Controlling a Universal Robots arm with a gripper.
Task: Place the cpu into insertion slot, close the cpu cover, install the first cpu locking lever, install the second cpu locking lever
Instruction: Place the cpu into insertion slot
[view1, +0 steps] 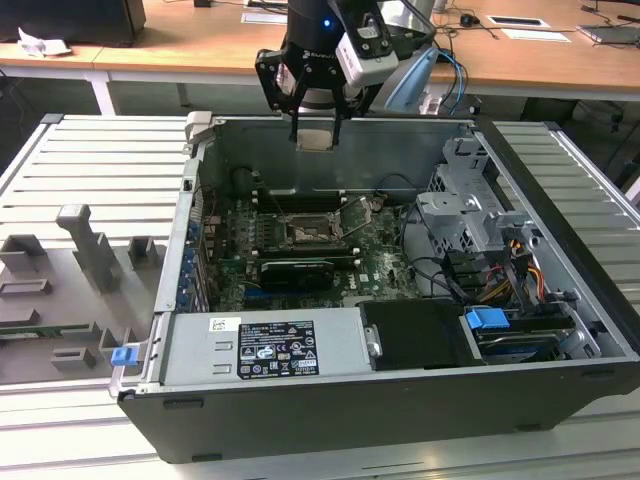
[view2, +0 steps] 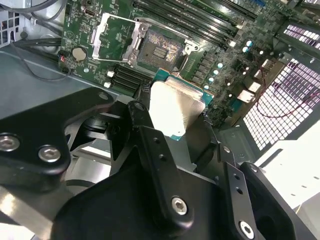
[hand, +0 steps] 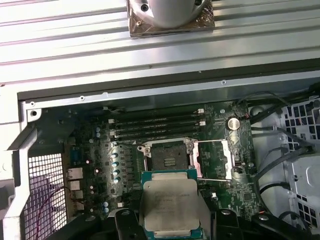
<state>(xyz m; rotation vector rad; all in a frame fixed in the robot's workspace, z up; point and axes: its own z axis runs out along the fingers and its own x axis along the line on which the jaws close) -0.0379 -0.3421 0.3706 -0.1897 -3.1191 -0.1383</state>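
Well off to the exterior view's left of the gripper (view1: 316, 134), grey fixture blocks (view1: 85, 255) sat on the ribbed table (view1: 100, 170). Nearer in, the open computer case (view1: 330, 420) lay beneath the tool. The gripper hung above the far side of the case, its fingers (hand: 125, 222) closed against two opposite edges of the cpu (view1: 315, 138), which was held flat with its pale metal face up and lifted clear of the board.

In both wrist views the cpu (hand: 170, 205) (view2: 175, 107) sat between the fingers. The insertion slot (hand: 167, 155) (view2: 160, 50) lay below and just ahead of it, bare and dark, apart from the chip. The long black memory slots (hand: 155, 122) ran beyond the socket.

The cpu cover (hand: 212, 160) (view2: 116, 37) was swung open, just beside the slot. In the exterior view the slot (view1: 305, 232) had the raised cover (view1: 357, 212) on its right, and the drive cage (view1: 465, 205) stood further right, well apart from the gripper.
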